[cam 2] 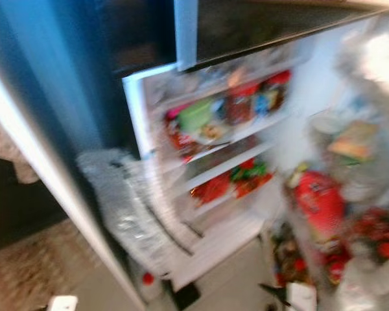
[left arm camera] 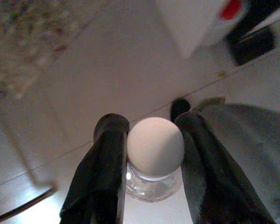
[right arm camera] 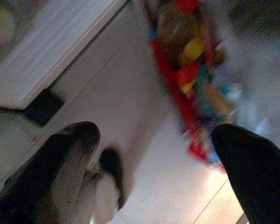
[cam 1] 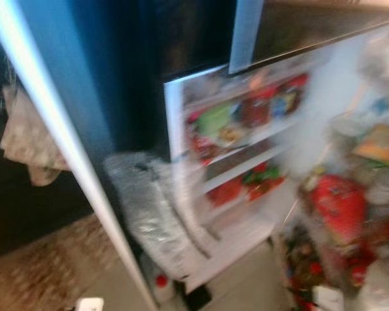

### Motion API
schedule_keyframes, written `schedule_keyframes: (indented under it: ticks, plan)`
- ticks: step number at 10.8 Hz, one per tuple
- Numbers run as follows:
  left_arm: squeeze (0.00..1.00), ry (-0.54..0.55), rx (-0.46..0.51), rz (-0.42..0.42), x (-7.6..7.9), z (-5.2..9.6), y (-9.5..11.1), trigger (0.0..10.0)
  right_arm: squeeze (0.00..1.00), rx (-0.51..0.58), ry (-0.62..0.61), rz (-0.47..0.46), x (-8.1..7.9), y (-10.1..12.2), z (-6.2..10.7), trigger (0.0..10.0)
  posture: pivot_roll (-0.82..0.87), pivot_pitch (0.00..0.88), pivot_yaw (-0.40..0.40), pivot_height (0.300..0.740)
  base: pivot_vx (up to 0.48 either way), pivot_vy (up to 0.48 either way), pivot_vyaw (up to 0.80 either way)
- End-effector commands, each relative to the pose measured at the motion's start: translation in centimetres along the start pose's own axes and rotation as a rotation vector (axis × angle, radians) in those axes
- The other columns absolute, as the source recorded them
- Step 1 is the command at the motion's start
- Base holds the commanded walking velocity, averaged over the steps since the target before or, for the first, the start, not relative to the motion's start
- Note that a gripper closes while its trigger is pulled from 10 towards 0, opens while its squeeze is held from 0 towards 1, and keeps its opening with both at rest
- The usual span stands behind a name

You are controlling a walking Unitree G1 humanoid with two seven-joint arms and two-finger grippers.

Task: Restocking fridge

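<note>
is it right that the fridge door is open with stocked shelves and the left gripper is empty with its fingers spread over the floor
Not quite. The left gripper is not empty: the left wrist view shows its fingers shut on a clear bottle with a white cap, held over the floor. The rest holds: the fridge door is open with stocked shelves.

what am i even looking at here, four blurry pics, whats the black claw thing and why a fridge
These come from a walking household robot restocking a fridge. The two wide pictures are from its head cameras, blurred: an open fridge door with stocked shelves, and more packed food on the right. The other two look along each arm's two black fingers. The left gripper is shut on a clear bottle with a white cap, above a pale floor. The right gripper is open and holds nothing, with colourful packets beyond it.
</note>
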State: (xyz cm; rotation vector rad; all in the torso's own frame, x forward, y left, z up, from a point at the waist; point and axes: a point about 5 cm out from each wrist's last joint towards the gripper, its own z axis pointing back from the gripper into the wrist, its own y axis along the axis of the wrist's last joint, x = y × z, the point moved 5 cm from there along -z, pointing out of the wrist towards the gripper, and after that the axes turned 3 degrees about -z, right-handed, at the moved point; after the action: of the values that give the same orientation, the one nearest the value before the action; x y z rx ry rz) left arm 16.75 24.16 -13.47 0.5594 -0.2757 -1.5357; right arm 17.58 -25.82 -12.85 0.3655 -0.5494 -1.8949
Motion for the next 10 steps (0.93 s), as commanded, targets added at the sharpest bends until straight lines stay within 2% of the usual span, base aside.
schedule_keyframes:
  ticks: [1, 10]
  plan:
    - [0.0, 0.02, -0.028, -0.012, -0.87, 0.17, -0.88, 10.0, 0.0, -0.013, 0.023, 0.004, -0.99, -0.45, -0.04, 10.0, 0.0, 0.0, 0.005, 0.74, 0.0, 0.0, 0.0]
    - [0.0, 0.017, -0.028, 0.0, -0.82, 0.2, -0.99, 10.0, 0.0, -0.003, -0.003, 0.038, -0.59, -0.32, -0.02, 10.0, -0.01, 0.0, 0.003, 0.74, 0.0, 0.0, 0.0]
